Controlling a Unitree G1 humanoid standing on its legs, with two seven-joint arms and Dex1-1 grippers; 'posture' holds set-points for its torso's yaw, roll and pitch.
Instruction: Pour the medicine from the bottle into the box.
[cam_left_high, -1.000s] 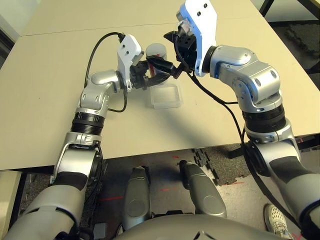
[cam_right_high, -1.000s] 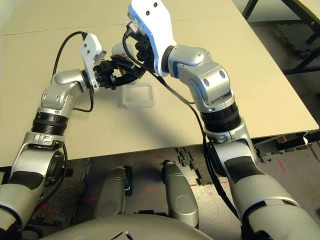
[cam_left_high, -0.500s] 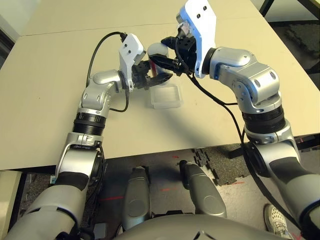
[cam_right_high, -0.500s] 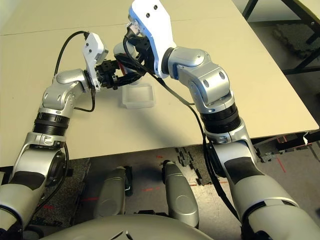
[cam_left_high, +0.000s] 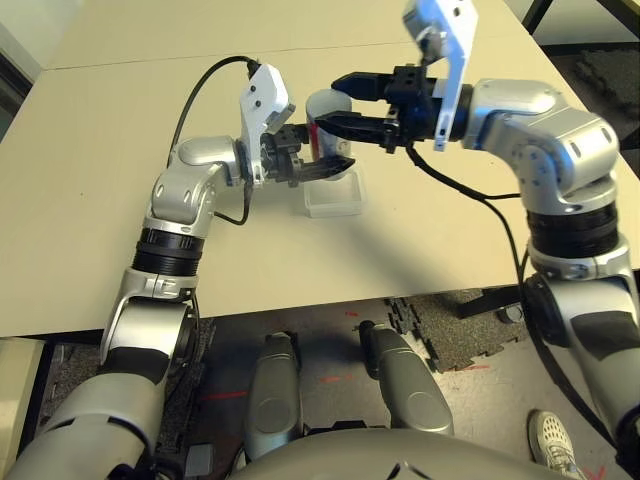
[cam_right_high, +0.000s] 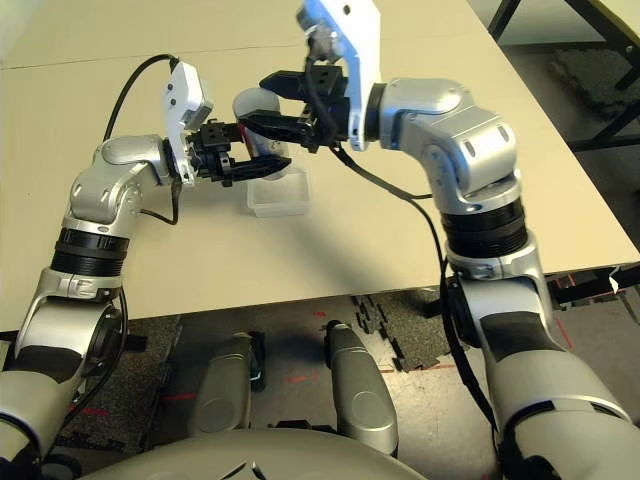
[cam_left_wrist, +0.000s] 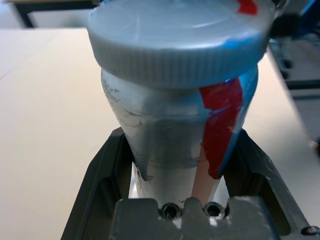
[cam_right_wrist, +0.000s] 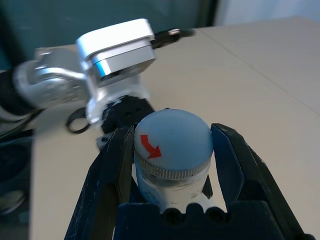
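The silver-grey bottle (cam_left_high: 322, 112) with its red-and-white label stands upright in the air just behind the box (cam_left_high: 334, 195), a clear shallow square box resting on the table. My left gripper (cam_left_high: 320, 152) is shut on the bottle's lower body (cam_left_wrist: 170, 145). The round grey cap (cam_right_wrist: 172, 132), marked with a red arrow, sits on top of the bottle. My right gripper (cam_left_high: 346, 103) reaches in level from the right, and its fingers (cam_right_wrist: 117, 165) are shut on either side of the cap.
The tan table (cam_left_high: 90, 220) stretches wide to the left and behind, with a seam across the back (cam_left_high: 130, 62). Black cables hang from both wrists (cam_left_high: 195, 95). The table's front edge (cam_left_high: 300, 305) runs close to my body, with dark floor beyond the right edge.
My right gripper has swung from pointing down over the bottle to lying level, and has closed on the cap. The left gripper still holds the bottle, now a little higher.
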